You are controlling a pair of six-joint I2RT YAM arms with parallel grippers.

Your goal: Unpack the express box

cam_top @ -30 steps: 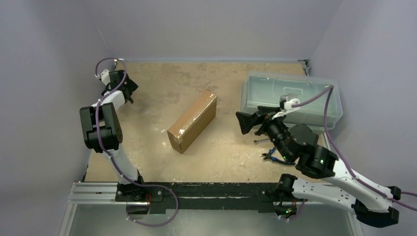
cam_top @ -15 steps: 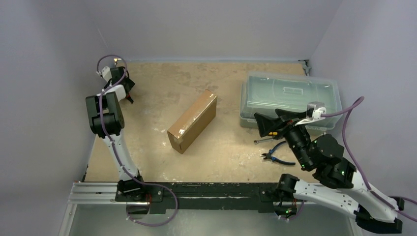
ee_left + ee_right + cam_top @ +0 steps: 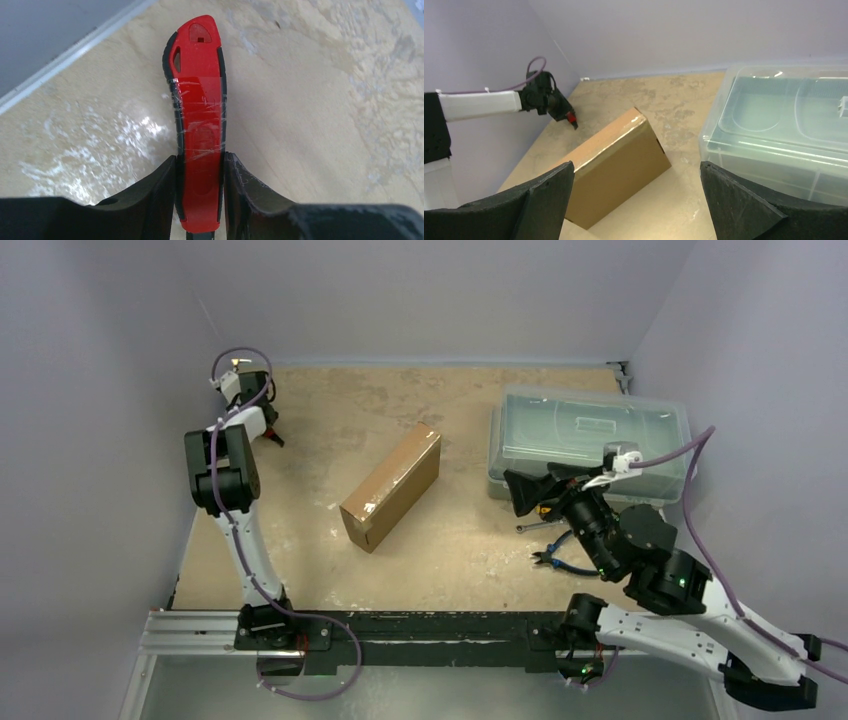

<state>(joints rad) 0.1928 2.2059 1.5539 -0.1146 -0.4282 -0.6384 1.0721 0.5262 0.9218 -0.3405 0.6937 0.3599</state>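
The express box (image 3: 392, 487) is a closed brown cardboard mailer lying slantwise mid-table, with clear tape shining on its near left end. It also fills the middle of the right wrist view (image 3: 616, 165). My left gripper (image 3: 200, 165) is at the far left back corner (image 3: 264, 422). It is shut on a red and black utility knife (image 3: 199, 100) wrapped in clear tape, with both fingers pressed to the handle's sides. The knife rests on or just above the table. My right gripper (image 3: 537, 490) hangs wide open to the right of the box (image 3: 636, 170), holding nothing.
A clear plastic lidded bin (image 3: 590, 440) stands at the back right, close behind the right gripper (image 3: 784, 125). Blue-handled pliers (image 3: 560, 558) and a small metal tool (image 3: 535, 526) lie under the right arm. Walls close in on the left, back and right.
The left gripper has reached further into the back corner and closed from wide open onto the red knife. The right arm swung right, then came back a little left, staying open.
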